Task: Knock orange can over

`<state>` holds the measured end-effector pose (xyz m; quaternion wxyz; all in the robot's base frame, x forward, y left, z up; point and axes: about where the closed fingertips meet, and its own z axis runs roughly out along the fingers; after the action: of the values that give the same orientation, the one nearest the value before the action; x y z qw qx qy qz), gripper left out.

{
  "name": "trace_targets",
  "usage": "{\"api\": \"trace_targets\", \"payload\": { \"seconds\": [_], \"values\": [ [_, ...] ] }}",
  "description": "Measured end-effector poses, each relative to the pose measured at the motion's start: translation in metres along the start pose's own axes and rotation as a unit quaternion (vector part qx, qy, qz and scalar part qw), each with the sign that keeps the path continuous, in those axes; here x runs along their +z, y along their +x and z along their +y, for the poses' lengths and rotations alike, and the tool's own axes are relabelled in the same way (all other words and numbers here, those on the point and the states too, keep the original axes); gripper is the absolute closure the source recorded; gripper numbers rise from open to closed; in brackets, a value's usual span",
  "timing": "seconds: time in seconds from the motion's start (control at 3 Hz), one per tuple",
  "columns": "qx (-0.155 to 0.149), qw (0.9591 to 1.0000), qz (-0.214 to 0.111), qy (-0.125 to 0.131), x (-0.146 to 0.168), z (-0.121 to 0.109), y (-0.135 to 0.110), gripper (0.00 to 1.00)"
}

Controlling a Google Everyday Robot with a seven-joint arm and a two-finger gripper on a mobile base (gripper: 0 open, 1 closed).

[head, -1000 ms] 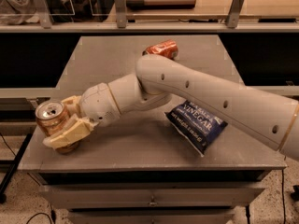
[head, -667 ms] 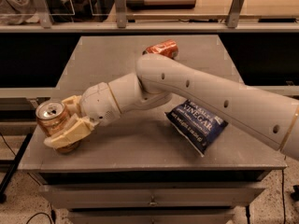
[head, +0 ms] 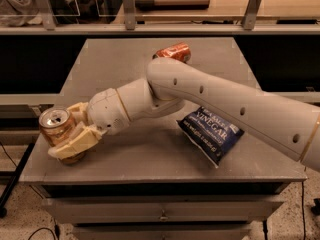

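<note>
– While the arm stretches across the table, has anything shifted in the last second?

– Hardly. The orange can sits where it did a second ago, in the lower left of the frame, close to the table's left front corner. The gripper is in the same spot too. The arm's long white link still runs from the right edge of the frame toward that corner.

– So the can isn't down yet?

– No. Its silver top faces up and toward the camera, and its base looks planted on the table. It may lean a little, but I wouldn't swear to it. I'd say the contact is made and the tipping push is still to come.

– What are the fingers doing?

– They're closed in on the can. One pale finger crosses the front of its lower body and the other sits behind it to the right, so the can is clamped between them with no gap showing.

– Anything else close by?

– Not close. A blue chip bag lies right of centre, partly under the arm. A redder can lies on its side in the upper middle. Both are well apart from the gripper.
</note>
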<state>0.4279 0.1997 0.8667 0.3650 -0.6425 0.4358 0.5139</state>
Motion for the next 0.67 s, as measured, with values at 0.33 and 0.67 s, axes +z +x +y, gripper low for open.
{"api": "trace_targets", "payload": {
  "seconds": [0.33, 0.67],
  "values": [
    [0.000, 1.0000, 0.000, 0.000, 0.000, 0.000, 0.000, 1.00],
    [-0.016, 0.9997, 0.017, 0.001, 0.002, 0.001, -0.013, 1.00]
  ]
}}
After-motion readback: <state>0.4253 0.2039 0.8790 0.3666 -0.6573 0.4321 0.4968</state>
